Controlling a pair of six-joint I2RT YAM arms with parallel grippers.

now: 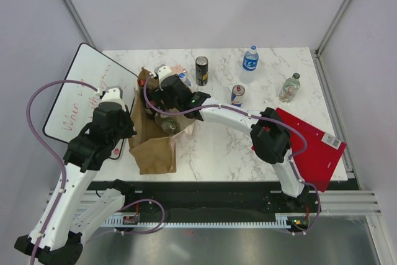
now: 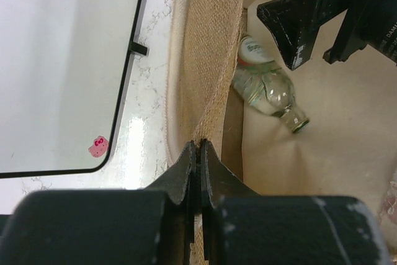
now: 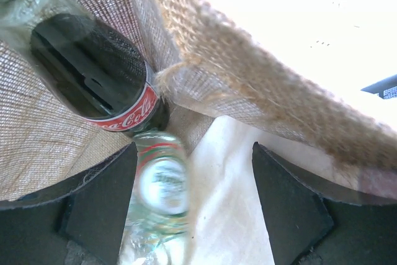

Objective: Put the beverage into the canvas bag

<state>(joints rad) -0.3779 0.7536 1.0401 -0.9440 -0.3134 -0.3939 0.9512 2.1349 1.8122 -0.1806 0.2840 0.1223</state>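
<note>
**Open gripper hanging over bottle inside canvas bag**

Seen from above, the canvas bag (image 1: pixel 155 147) is sitting at the left of the marble table (image 1: pixel 236 147), just beside a whiteboard (image 1: pixel 74 97). The left gripper (image 1: pixel 131 115) is pinching the bag's left rim while the right gripper (image 1: pixel 164 105) is reaching into its mouth. A dark can (image 1: pixel 201 71), a blue-labelled bottle (image 1: pixel 250 58), a small can (image 1: pixel 237 95), a glass bottle (image 1: pixel 289 88) and a red board (image 1: pixel 316 147) are sitting to the right, well apart from the bag.

In the left wrist view, the left gripper (image 2: pixel 200 153) is pressing its fingers together on the woven edge of the bag (image 2: pixel 205 60). The clear beverage bottle (image 2: pixel 268 91) is lying on its side on the pale lining inside. The right gripper (image 2: pixel 319 41) is hanging above the bottle without touching it.

In the right wrist view, the right gripper (image 3: pixel 194 150) is spreading its fingers wide and holding nothing. The clear beverage bottle (image 3: pixel 162 184), blurred, is lying between them, nearer the left finger. A cola bottle (image 3: pixel 93 72) is resting against the woven wall just beyond it.
</note>
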